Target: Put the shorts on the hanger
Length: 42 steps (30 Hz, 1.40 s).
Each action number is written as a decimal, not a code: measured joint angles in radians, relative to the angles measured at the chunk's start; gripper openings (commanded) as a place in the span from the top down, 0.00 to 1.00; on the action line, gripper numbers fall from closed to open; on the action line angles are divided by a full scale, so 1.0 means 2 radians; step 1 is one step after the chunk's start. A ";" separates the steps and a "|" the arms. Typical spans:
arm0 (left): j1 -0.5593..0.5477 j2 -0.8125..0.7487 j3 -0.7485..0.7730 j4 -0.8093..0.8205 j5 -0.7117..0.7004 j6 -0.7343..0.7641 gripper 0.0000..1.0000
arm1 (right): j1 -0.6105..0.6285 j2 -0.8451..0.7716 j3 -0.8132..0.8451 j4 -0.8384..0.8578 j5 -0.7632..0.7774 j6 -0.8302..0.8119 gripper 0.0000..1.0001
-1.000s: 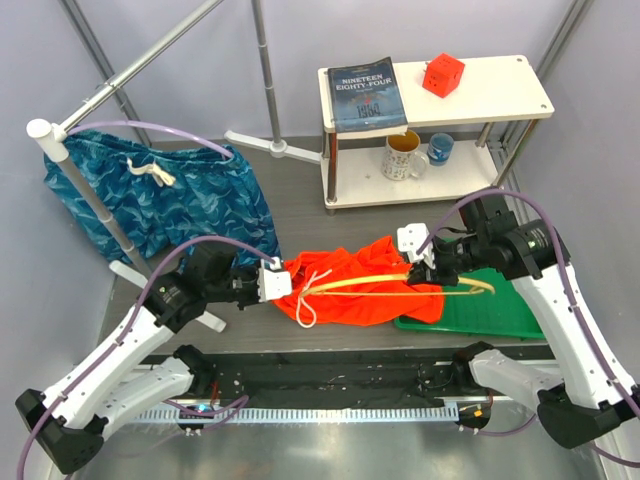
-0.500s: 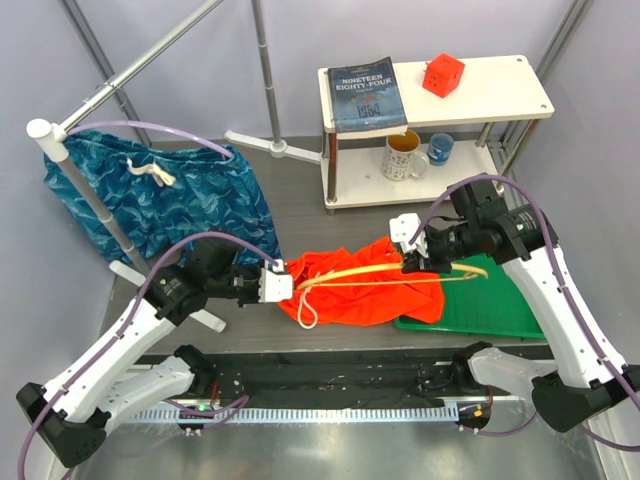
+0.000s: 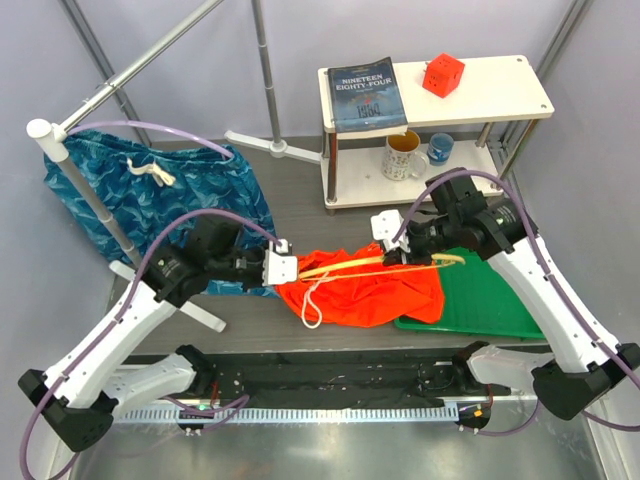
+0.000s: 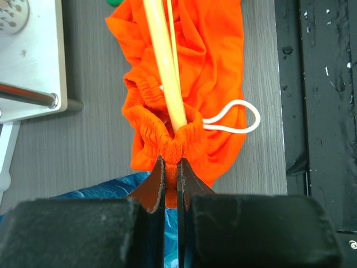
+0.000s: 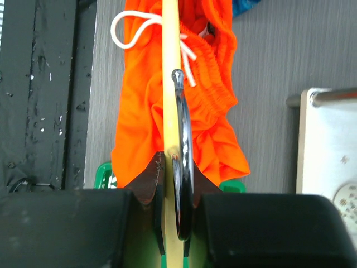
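The orange-red shorts [image 3: 375, 292] lie mostly on the table below my two grippers, their white drawstring [image 3: 313, 300] dangling at the left. The yellow hanger [image 3: 365, 265] runs along the shorts' top edge. My left gripper [image 3: 283, 268] is shut on the elastic waistband [image 4: 170, 146], with the hanger's end [image 4: 167, 84] poking into the waist opening. My right gripper [image 3: 392, 250] is shut on the hanger [image 5: 170, 67] at its middle, where the metal hook [image 5: 183, 139] joins the bar; the shorts [image 5: 220, 117] lie on the table under it.
Blue wave-patterned shorts [image 3: 165, 205] lie at the left under a rack pole [image 3: 85, 195]. A green mat [image 3: 490, 300] lies at the right. A white shelf [image 3: 440, 95] at the back holds a book [image 3: 366, 95], a red cube [image 3: 442, 74] and mugs [image 3: 402, 155].
Both grippers have moved away from me and slightly left, carrying the hanger; the shorts still lie mostly on the table, partly over the green mat's edge.
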 measured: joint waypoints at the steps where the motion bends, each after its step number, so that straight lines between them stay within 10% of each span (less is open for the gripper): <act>1: 0.000 0.007 0.012 -0.005 0.001 -0.001 1.00 | 0.007 0.000 0.000 0.006 0.001 0.002 0.99; 16: -0.002 0.134 0.302 -0.101 -0.002 -0.008 0.99 | 0.026 0.013 0.041 0.148 0.001 0.130 0.99; 42: -0.052 0.093 0.154 -0.015 -0.088 -0.098 0.67 | 0.055 -0.001 -0.018 0.193 0.000 0.194 0.99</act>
